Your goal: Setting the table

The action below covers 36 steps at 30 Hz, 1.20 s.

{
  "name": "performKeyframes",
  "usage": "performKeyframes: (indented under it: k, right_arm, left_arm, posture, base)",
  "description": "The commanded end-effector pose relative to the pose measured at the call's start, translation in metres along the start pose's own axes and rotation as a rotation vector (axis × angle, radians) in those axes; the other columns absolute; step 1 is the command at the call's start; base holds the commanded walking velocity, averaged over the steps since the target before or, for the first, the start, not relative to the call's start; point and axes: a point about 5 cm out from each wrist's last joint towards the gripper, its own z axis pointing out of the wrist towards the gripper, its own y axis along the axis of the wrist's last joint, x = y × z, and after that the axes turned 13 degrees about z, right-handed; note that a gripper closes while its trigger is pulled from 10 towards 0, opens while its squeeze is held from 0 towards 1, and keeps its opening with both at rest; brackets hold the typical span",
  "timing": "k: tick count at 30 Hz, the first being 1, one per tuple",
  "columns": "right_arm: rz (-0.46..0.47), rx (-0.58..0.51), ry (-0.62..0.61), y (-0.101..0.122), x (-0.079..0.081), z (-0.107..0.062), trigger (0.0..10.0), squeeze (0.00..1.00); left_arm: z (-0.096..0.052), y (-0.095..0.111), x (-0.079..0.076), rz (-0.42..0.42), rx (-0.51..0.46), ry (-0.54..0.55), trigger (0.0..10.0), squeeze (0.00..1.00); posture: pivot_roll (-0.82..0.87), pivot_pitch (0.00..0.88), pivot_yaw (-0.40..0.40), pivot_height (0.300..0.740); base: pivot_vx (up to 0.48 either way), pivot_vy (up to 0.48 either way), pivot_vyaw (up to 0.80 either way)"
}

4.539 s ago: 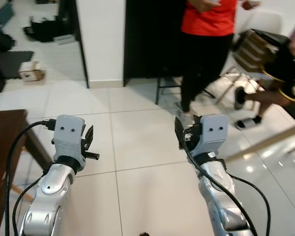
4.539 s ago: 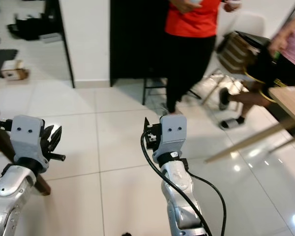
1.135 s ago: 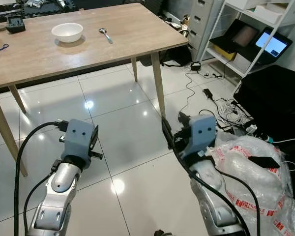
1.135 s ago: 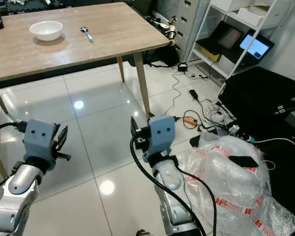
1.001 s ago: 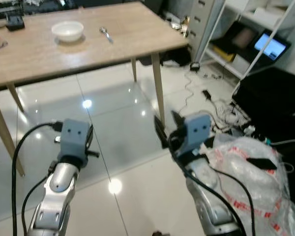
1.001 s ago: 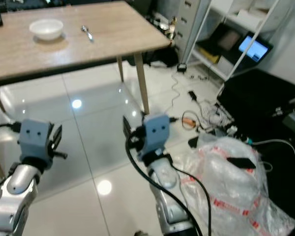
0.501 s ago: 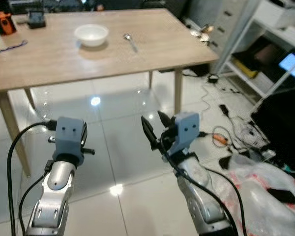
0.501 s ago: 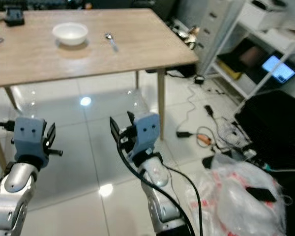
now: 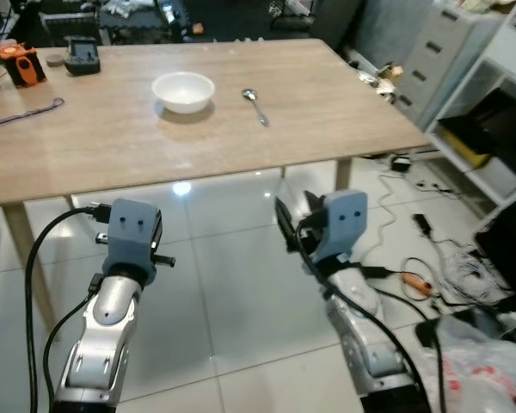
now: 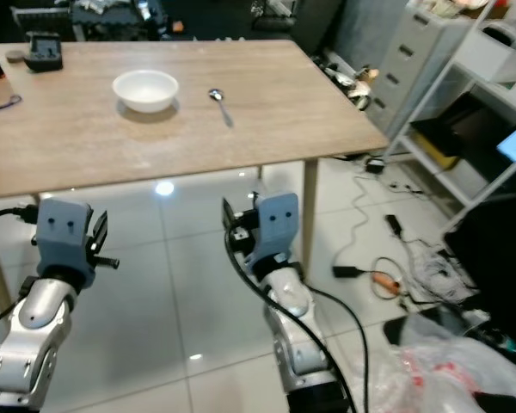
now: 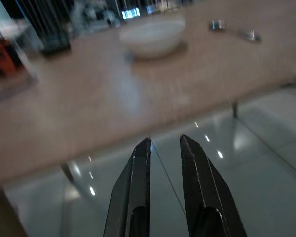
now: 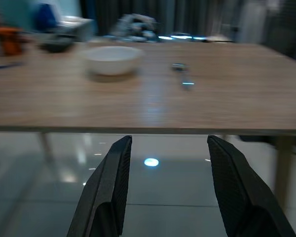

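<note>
Facing you is the wooden counter [image 9: 138, 142], the largest thing in front of the robot, standing on a glossy white tiled floor [image 9: 232, 284] with its near edge just ahead of both arms. To the robot's right you have a grey drawer cabinet [image 9: 434, 64] and white shelving [image 10: 499, 77], and below them a tangle of cables [image 9: 430, 275] on the floor, with clear plastic wrap [image 10: 451, 370] at the near right corner.

Your two silver arms are raised over the floor, short of the counter and above the level of its top. The left hand [image 11: 165, 143] holds nothing; its black fingers [image 11: 138, 187] are nearly together, with only a narrow gap between them. The right hand [image 12: 167, 143] is also empty, and its fingers [image 12: 113, 187] are spread wide apart.

On the counter, a white bowl [image 9: 183, 90] sits upright toward the far middle. A metal spoon [image 9: 255, 104] lies flat just to the bowl's right, apart from it, handle pointing toward you. At the far left end you can see a black box-like item [image 9: 82, 55], an orange device [image 9: 21, 64] beside it, and a thin dark cord [image 9: 21, 112] lying nearer the robot.
</note>
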Motion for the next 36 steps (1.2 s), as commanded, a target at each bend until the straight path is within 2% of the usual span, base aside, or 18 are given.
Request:
performKeyframes:
  k: [1, 2, 5, 8, 9, 17, 22, 26, 28, 34, 36]
  right_arm:
    - [-0.029, 0.003, -0.090, 0.001, -0.027, -0.006, 10.0, 0.00]
    - [-0.029, 0.003, -0.090, 0.001, -0.027, -0.006, 10.0, 0.00]
    - [-0.075, 0.022, -0.137, 0.001, -0.047, -0.013, 10.0, 0.00]
    - [-0.079, 0.027, -0.142, 0.000, -0.050, -0.015, 10.0, 0.00]
    - [-0.080, 0.039, -0.133, -0.003, -0.050, -0.017, 10.0, 0.00]
    - [-0.068, 0.051, -0.099, -0.008, -0.043, -0.012, 10.0, 0.00]
    - [-0.093, 0.022, -0.114, 0.001, -0.043, 0.008, 10.0, 0.00]
    - [-0.100, 0.018, -0.108, 0.004, -0.044, 0.014, 10.0, 0.00]
    - [-0.096, 0.022, -0.089, 0.006, -0.040, 0.022, 10.0, 0.00]
    - [-0.086, 0.032, -0.078, 0.005, -0.030, 0.031, 10.0, 0.00]
    - [-0.052, 0.038, -0.069, 0.004, -0.024, 0.035, 10.0, 0.00]
  left_arm:
    - [0.006, 0.007, -0.017, 0.005, -0.033, -0.077, 10.0, 0.00]
    - [0.006, 0.007, -0.017, 0.005, -0.033, -0.077, 10.0, 0.00]
    - [0.017, 0.025, -0.031, 0.015, -0.106, -0.133, 10.0, 0.00]
    - [0.019, 0.030, -0.034, 0.013, -0.122, -0.145, 10.0, 0.00]
    - [0.020, 0.038, -0.038, 0.013, -0.151, -0.167, 10.0, 0.00]
    - [0.016, 0.046, -0.039, 0.028, -0.183, -0.196, 10.0, 0.00]
    - [0.010, 0.044, -0.030, 0.042, -0.179, -0.169, 10.0, 0.00]
    - [0.007, 0.043, -0.028, 0.046, -0.175, -0.161, 10.0, 0.00]
    - [0.004, 0.041, -0.027, 0.050, -0.168, -0.155, 10.0, 0.00]
    - [0.003, 0.041, -0.025, 0.056, -0.162, -0.146, 10.0, 0.00]
    - [0.003, 0.041, -0.024, 0.058, -0.159, -0.143, 10.0, 0.00]
  posture:
    - [0.01, 0.026, 0.084, 0.740]
    - [0.01, 0.026, 0.084, 0.740]
    - [0.00, 0.026, 0.099, 0.740]
    - [0.00, 0.025, 0.109, 0.740]
    - [0.01, 0.029, 0.123, 0.740]
    - [0.04, 0.034, 0.131, 0.740]
    - [0.08, 0.049, 0.109, 0.740]
    - [0.09, 0.056, 0.101, 0.740]
    - [0.10, 0.059, 0.095, 0.740]
    - [0.11, 0.066, 0.084, 0.740]
    - [0.11, 0.069, 0.079, 0.740]
  base:
    - [0.480, 0.000, 0.00]
    - [0.480, 0.000, 0.00]
    - [0.480, 0.000, 0.00]
    - [0.480, 0.000, 0.00]
    - [0.480, 0.000, 0.00]
    - [0.480, 0.000, 0.00]
    - [0.480, 0.000, 0.00]
    - [0.480, 0.000, 0.00]
    - [0.480, 0.000, 0.00]
    - [0.480, 0.000, 0.00]
    - [0.480, 0.000, 0.00]
